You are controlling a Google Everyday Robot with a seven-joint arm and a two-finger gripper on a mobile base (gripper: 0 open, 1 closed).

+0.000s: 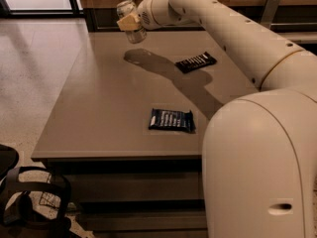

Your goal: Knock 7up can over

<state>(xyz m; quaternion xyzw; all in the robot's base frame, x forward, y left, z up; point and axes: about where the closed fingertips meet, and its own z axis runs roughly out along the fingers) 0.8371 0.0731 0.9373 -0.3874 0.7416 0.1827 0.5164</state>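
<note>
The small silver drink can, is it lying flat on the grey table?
No, the small silver drink can is tilted in the hand above the grey table's far edge.

Dim, warm indoor light; daylight glare on pale polished floor, upper left. The gripper, clasping whitish-silver 7up can above grey-brown table far edge, throws a soft shadow onto it.
</note>
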